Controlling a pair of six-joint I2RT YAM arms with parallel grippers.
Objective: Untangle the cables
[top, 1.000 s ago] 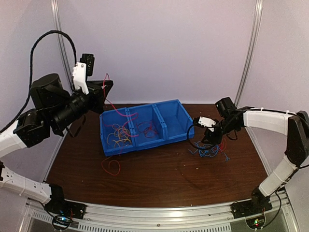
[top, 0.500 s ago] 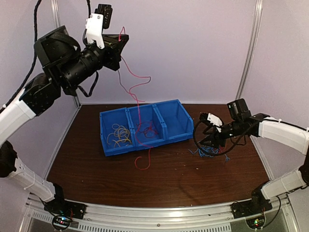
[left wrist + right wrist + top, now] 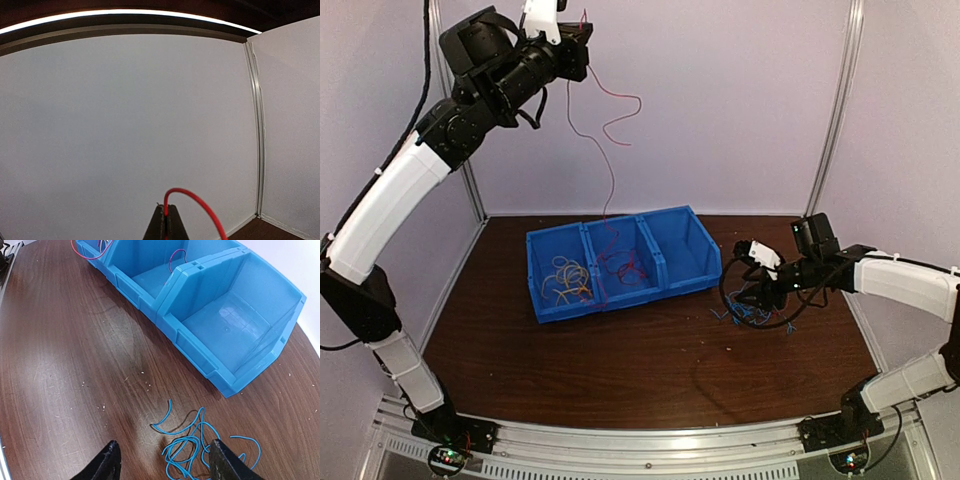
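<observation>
My left gripper (image 3: 582, 40) is raised high near the back wall, shut on a red cable (image 3: 610, 135) that hangs in loops down to the middle compartment of the blue bin (image 3: 692, 272). In the left wrist view the red cable (image 3: 192, 195) arcs out of the shut gripper (image 3: 167, 220). More red cables (image 3: 625, 267) lie in the middle compartment and yellow cables (image 3: 566, 281) in the left one. A bunch of blue cables (image 3: 748, 314) lies on the table right of the bin. My right gripper (image 3: 164, 460) hovers open over the blue cables (image 3: 197, 447).
The bin's right compartment (image 3: 231, 315) holds nothing. Small crumbs (image 3: 143, 378) dot the brown table (image 3: 640, 370). White walls and metal posts (image 3: 832, 110) enclose the back and sides.
My left arm has risen steeply, lifting the red cable off the table out of the bin. The right gripper has opened wider and shifted slightly over the blue cables.
</observation>
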